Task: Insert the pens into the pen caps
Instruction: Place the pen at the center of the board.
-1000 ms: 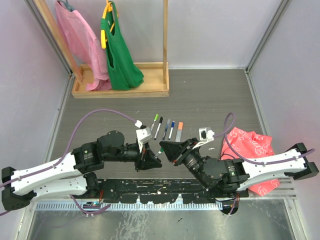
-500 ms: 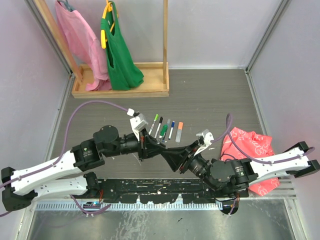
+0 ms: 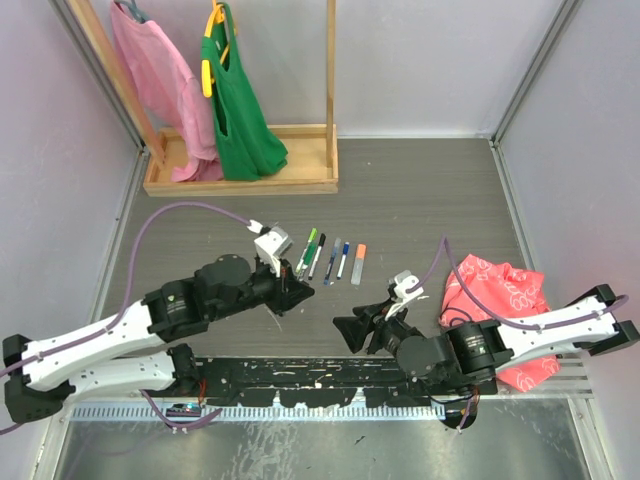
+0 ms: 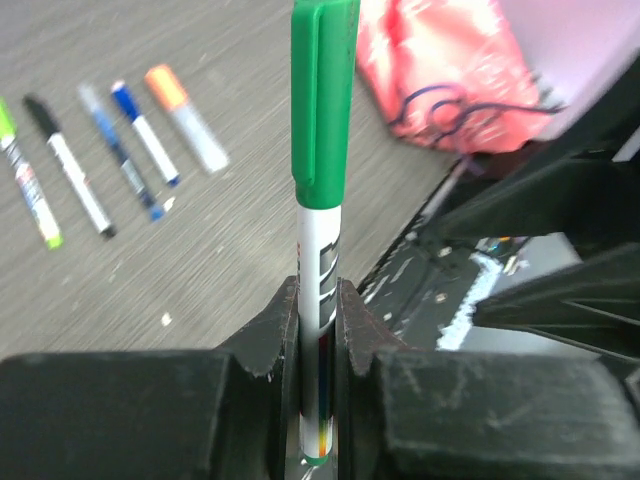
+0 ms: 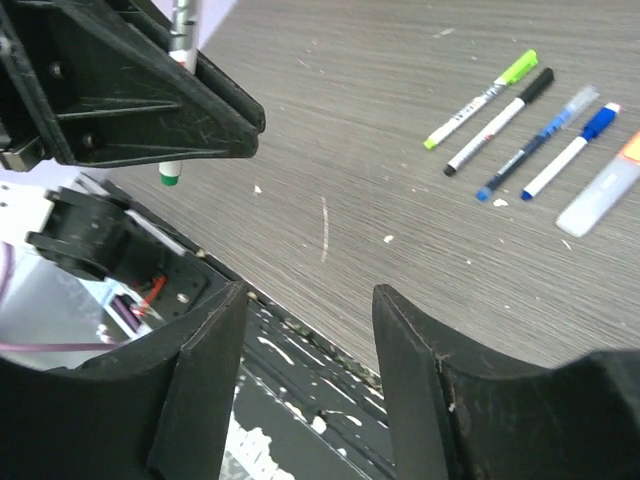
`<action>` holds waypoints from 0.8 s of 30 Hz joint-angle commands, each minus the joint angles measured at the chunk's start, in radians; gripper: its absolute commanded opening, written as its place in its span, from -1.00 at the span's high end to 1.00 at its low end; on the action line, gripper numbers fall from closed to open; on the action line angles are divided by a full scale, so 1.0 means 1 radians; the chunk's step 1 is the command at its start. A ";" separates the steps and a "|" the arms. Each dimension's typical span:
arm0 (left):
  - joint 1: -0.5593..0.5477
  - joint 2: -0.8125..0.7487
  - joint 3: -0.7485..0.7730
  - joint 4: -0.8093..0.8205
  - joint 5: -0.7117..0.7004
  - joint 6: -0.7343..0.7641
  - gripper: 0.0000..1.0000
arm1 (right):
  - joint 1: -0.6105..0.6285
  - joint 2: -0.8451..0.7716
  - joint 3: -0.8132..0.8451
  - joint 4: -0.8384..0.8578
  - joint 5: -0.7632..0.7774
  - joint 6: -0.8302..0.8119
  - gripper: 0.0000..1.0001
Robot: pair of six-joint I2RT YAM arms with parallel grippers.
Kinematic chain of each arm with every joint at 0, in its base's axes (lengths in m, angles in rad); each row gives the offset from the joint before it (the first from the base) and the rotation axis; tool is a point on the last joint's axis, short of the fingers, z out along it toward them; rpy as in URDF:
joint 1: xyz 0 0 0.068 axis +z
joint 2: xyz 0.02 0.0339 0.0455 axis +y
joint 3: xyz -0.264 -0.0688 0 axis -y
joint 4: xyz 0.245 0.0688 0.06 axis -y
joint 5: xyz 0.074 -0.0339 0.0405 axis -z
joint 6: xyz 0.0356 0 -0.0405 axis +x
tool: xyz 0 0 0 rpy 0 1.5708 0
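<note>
My left gripper (image 4: 318, 320) is shut on a white-barrelled pen (image 4: 318, 250) that stands upright between the jaws, a green pen cap (image 4: 322, 100) seated on its top end. From above, the left gripper (image 3: 297, 285) sits just in front of a row of several capped pens (image 3: 330, 258) lying side by side on the table: light green (image 5: 480, 100), black (image 5: 497, 122), two blue (image 5: 535, 140) and orange (image 5: 600, 185). My right gripper (image 5: 310, 300) is open and holds nothing, apart from the left one, over the table's near edge (image 3: 345, 328).
A wooden rack (image 3: 240, 180) with a pink and a green garment stands at the back left. A red patterned cloth (image 3: 500, 295) lies at the right under the right arm. A black paint-flecked strip (image 3: 320, 372) runs along the near edge. Small white scraps (image 5: 388, 239) dot the table.
The two grippers were joined at the pen; the right gripper has opened and drawn back toward the near right. The left gripper has kept the capped green pen and shifted away from the near edge.
</note>
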 commanded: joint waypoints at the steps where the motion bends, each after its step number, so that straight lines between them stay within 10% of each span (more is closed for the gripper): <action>1: 0.011 0.068 -0.003 -0.126 -0.108 -0.035 1.00 | 0.001 0.038 0.008 -0.151 0.040 0.148 -0.19; 24: 0.444 0.362 0.109 -0.200 0.090 0.069 1.00 | -0.862 0.149 -0.112 0.028 -0.748 -0.118 -0.69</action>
